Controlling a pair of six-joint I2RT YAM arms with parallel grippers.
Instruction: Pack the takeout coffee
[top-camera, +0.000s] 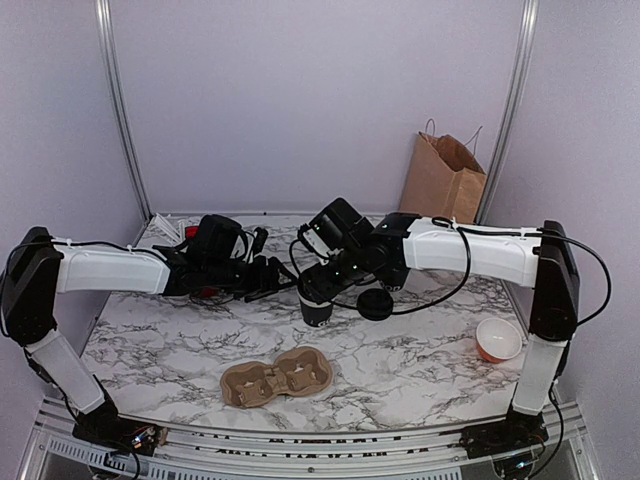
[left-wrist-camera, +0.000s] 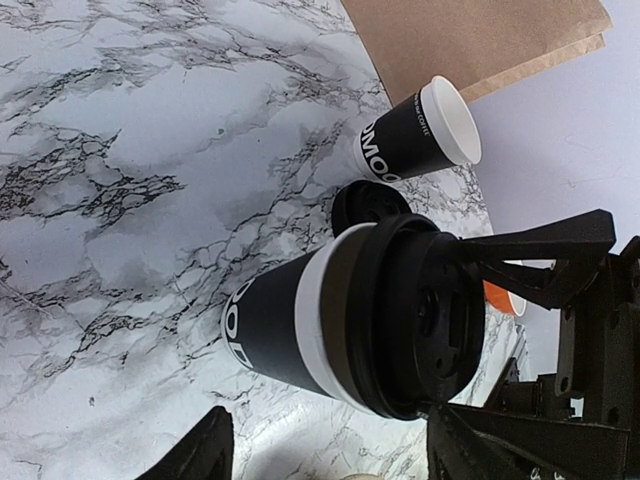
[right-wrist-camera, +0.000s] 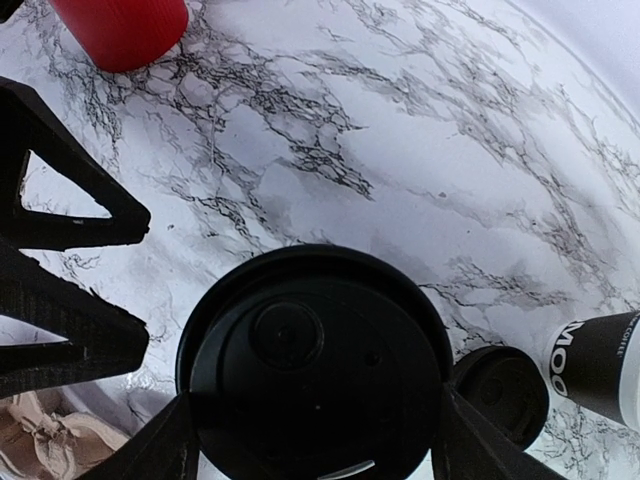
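Left end effector (top-camera: 285, 278): released; its fingers are spread just left of the coffee cup (left-wrist-camera: 270, 325), which is not touched.
Carrier (top-camera: 277, 380): brown pulp, laid flat at the near middle of the marble surface (top-camera: 420, 360).
Coffee cup: stood upright at the centre of the surface, black with white print, capped by a black lid (right-wrist-camera: 315, 350).
Right end effector (right-wrist-camera: 315, 430): clenched on the lid from above, one finger pressed to each side.
Spare lid (top-camera: 375, 303): laid flat just right of the coffee cup.
Second cup (left-wrist-camera: 405, 140): stood uncapped beyond the spare lid.
Bowl (top-camera: 498, 340): orange, set near the right arm.
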